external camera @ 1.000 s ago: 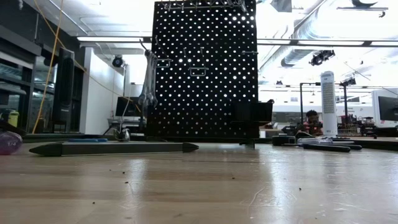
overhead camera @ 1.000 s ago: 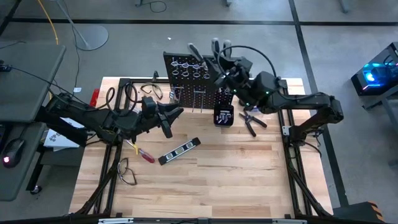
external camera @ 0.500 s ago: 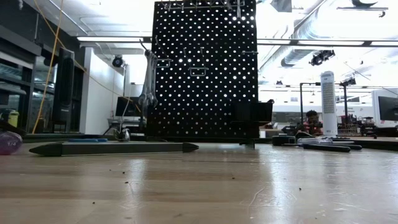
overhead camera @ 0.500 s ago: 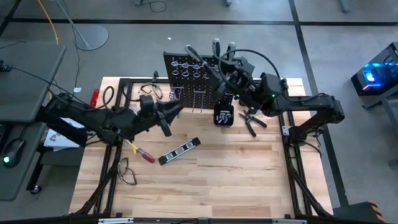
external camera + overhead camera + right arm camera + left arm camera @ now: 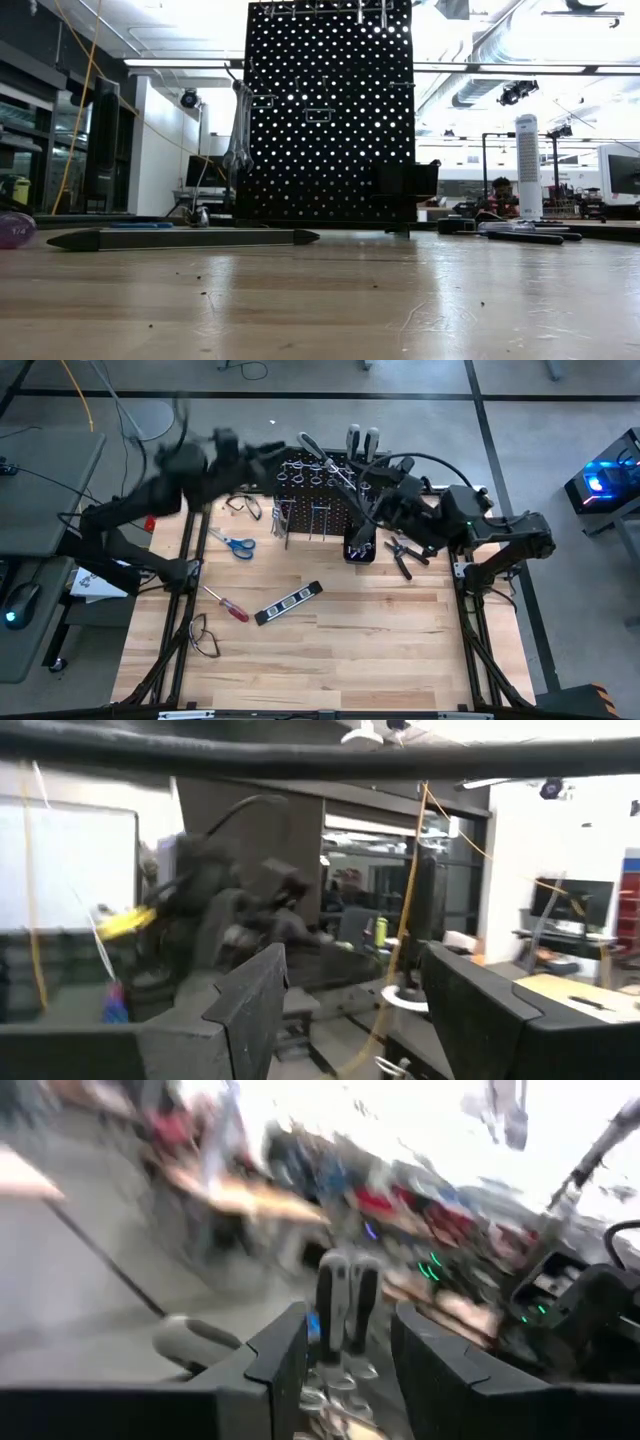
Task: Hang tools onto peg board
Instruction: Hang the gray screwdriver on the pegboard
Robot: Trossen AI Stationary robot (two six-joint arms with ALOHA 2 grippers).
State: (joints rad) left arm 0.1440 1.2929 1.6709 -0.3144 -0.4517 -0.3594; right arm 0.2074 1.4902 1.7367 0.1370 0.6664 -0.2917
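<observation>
The black upright peg board (image 5: 310,495) dotted with holes stands at the table's far edge, silver wrenches (image 5: 238,130) hanging off its side. The left gripper (image 5: 262,452) is up by the board's top with its fingers (image 5: 283,1360) apart and nothing between them. The right gripper (image 5: 368,508) sits near the board's other end, spread wide and empty. Blue-handled scissors (image 5: 235,543) and a red-handled screwdriver (image 5: 228,605) lie on the wooden table (image 5: 380,640).

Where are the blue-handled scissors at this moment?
High view: the scissors lie on the table's left side, just left of the peg board.
</observation>
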